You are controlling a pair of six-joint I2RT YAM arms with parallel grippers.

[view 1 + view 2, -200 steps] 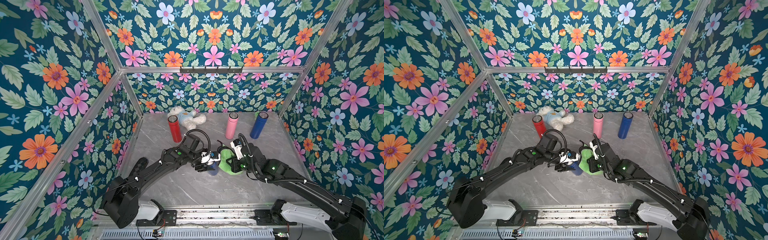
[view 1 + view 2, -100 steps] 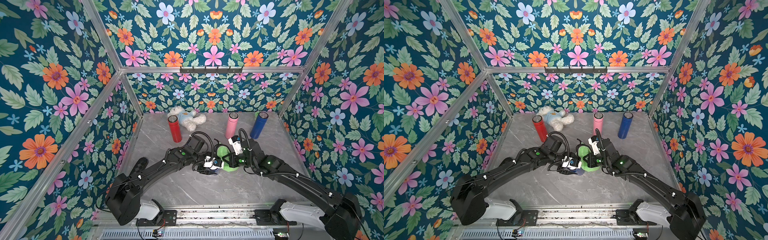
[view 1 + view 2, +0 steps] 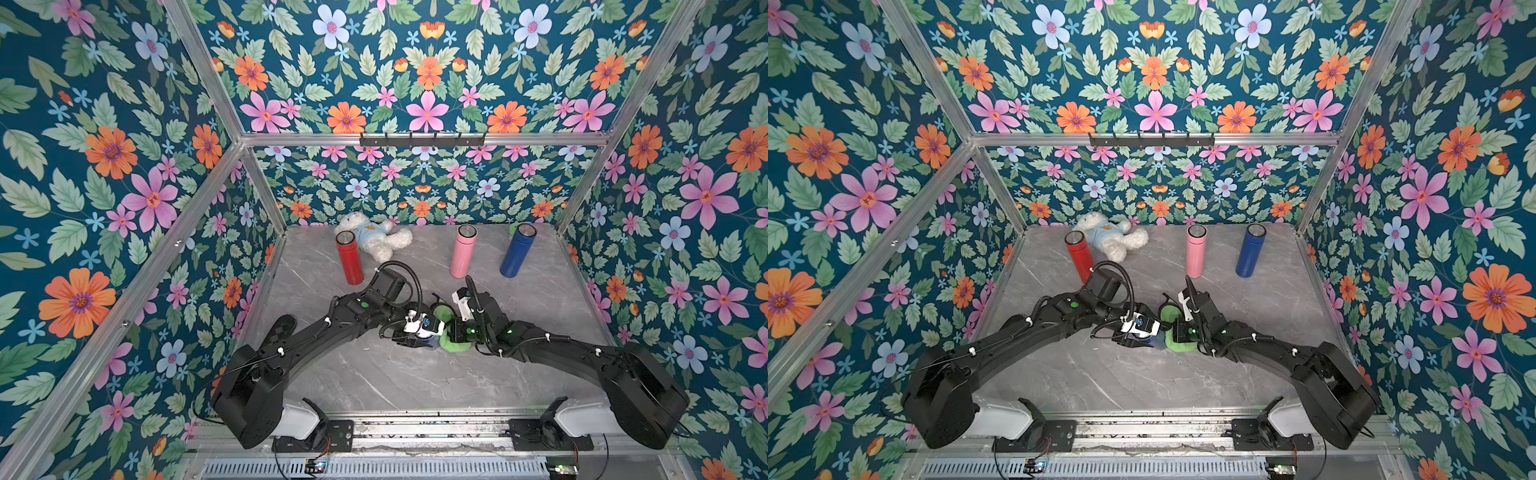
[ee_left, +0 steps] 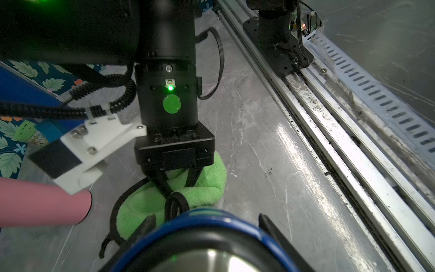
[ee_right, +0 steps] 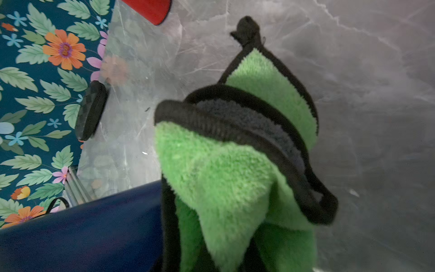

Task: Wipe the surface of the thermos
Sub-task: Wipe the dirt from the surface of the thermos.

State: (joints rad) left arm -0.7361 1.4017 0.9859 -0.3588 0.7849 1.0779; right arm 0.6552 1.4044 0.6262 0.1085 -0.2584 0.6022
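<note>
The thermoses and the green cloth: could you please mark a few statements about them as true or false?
1. The right gripper is shut on the green cloth. True.
2. The left gripper holds the red thermos. False: it grips a dark blue thermos; the red one stands upright near the back.
3. The pink thermos lies on its side. False: it stands upright.
4. The plush bear lies beside the red thermos. True.
5. The green cloth rests against the dark blue thermos. True, as the right wrist view shows.
</note>
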